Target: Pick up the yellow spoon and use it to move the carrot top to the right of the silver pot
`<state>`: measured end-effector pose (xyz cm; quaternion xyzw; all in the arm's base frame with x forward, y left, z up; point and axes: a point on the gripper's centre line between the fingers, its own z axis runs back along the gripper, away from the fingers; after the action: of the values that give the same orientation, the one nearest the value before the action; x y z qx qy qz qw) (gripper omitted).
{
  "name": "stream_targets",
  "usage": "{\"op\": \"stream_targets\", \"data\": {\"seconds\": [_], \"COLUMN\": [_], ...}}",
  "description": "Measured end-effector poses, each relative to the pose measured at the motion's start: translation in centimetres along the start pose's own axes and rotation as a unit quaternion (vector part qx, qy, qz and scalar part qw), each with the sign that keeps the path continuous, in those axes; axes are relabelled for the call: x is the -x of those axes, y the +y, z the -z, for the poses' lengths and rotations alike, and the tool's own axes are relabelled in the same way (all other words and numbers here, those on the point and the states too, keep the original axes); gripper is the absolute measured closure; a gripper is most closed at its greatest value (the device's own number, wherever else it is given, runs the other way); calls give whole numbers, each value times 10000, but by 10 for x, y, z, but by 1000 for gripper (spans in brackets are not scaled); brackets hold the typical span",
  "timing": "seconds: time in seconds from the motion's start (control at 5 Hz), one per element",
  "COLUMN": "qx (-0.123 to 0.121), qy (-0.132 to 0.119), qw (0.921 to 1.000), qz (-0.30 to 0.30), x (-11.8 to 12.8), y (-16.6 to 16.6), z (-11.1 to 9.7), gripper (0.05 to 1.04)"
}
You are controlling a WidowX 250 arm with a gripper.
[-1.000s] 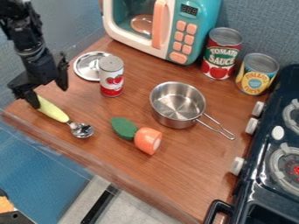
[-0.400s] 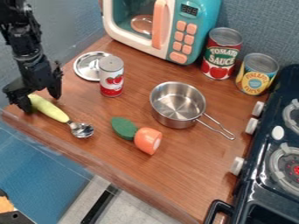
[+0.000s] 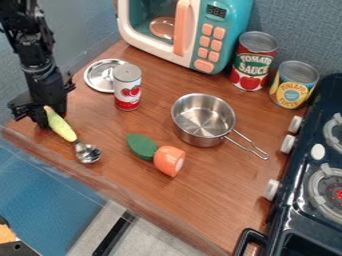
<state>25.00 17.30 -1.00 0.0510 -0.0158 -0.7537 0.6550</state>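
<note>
The wooden bench (image 3: 214, 195) is carrying the task items, with the dark stove (image 3: 302, 182) standing on the right and the teal toy microwave (image 3: 228, 24) at the back. The pincer (image 3: 48, 121) is hanging low over the bench's left end; it is gripping the yellow spoon's handle. The silver pot (image 3: 202, 119) is sitting upright, well apart from it. The carrot top (image 3: 169, 160) is lying between pot and yellow spoon (image 3: 61, 128), whose handle is reaching up against the pincer, bowl pointing away.
</note>
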Motion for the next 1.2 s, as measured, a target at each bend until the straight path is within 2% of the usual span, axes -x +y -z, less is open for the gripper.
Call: {"op": "stream_targets", "data": {"seconds": [0.2,0.4,0.6,0.8,1.0,1.2], "qx": [-121,-476,-771,-1129,-1297,-1398], "qy": [41,179,526,1067,1607,1898], "qw": [9998,9975,9930,9822,9715,9658], "qz": [-143,-493,-725,-1056,-1162,-1079], "x": [-2,-12,-28,-37,-41,-40], "y": [0,4,9,13,18,24], "z": [-7,-27,-46,-63,-72,-76], "gripper": [679,679,679,679,679,679]}}
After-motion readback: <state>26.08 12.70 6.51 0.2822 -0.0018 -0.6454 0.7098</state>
